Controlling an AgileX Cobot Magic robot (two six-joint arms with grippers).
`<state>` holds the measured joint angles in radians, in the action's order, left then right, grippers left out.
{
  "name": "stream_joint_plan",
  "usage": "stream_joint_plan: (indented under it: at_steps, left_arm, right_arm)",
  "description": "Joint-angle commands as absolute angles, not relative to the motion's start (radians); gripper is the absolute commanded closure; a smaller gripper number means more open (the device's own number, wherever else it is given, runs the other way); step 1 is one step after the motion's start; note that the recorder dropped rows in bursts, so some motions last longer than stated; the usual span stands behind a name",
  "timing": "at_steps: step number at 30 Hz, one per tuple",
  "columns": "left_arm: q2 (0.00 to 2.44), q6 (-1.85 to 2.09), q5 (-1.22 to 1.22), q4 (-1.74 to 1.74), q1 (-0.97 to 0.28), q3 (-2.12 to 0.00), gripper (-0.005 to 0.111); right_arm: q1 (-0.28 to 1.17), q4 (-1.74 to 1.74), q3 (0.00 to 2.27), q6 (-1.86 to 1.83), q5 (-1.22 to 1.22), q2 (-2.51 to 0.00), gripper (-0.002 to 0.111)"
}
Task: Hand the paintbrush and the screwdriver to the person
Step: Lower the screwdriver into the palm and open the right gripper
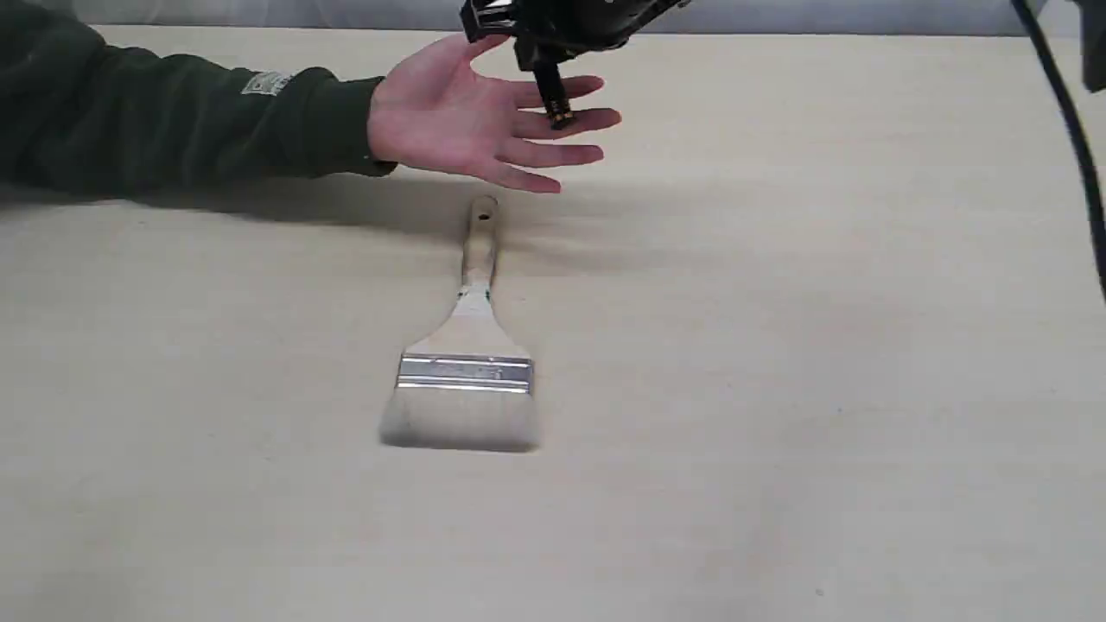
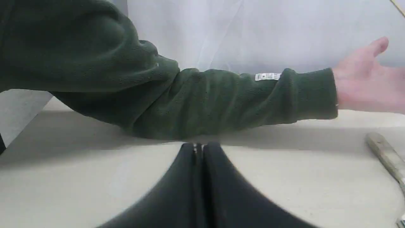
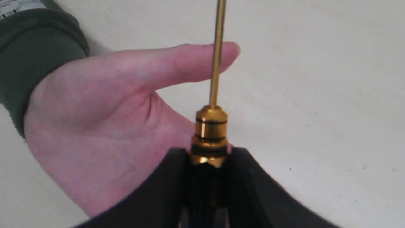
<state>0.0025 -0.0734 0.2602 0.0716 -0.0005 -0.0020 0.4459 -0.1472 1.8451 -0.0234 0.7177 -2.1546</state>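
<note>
The paintbrush [image 1: 467, 345] lies flat on the table, handle pointing away toward the person's hand [image 1: 471, 121], bristles nearest the front edge. That open hand hovers palm up above the table, its arm in a dark green sleeve [image 1: 173, 117]. My right gripper [image 1: 549, 60] hangs over the fingers, shut on the screwdriver [image 1: 555, 99], whose black handle points down at them. In the right wrist view the screwdriver's gold collar and shaft [image 3: 211, 126] stick out past the pads above the palm [image 3: 104, 126]. My left gripper [image 2: 198, 147] is shut and empty, well above the table beside the sleeve [image 2: 190, 101].
The pale wooden table [image 1: 821, 389] spreads bare around the brush. A black cable [image 1: 1071, 130] hangs at the far right. The brush's handle end [image 2: 384, 155] shows at the edge of the left wrist view.
</note>
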Motion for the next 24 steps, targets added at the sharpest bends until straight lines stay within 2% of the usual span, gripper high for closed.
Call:
stream_joint_plan:
  at_steps: [1, 11, 14, 20, 22, 24]
  left_arm:
    - [0.000, -0.075, 0.250, 0.067, -0.007, 0.000, 0.107]
    - [0.000, -0.075, 0.249, 0.069, -0.007, 0.000, 0.107]
    - [0.000, -0.075, 0.249, 0.069, -0.007, 0.000, 0.107]
    - [0.000, -0.075, 0.249, 0.069, -0.007, 0.000, 0.107]
    - [0.000, -0.075, 0.249, 0.069, -0.007, 0.000, 0.107]
    - [0.000, -0.075, 0.249, 0.069, -0.007, 0.000, 0.107]
  right_arm:
    - [0.448, -0.141, 1.900, -0.007, 0.735, -2.200, 0.104]
    - [0.448, -0.141, 1.955, 0.000, 0.789, -2.287, 0.102]
    - [0.448, -0.141, 1.955, 0.000, 0.791, -2.283, 0.092]
    - [0.448, -0.144, 1.955, 0.000, 0.795, -2.241, 0.059]
    - [0.448, -0.144, 1.955, 0.000, 0.799, -2.220, 0.055]
    - [0.448, -0.144, 1.955, 0.000, 0.801, -2.199, 0.055]
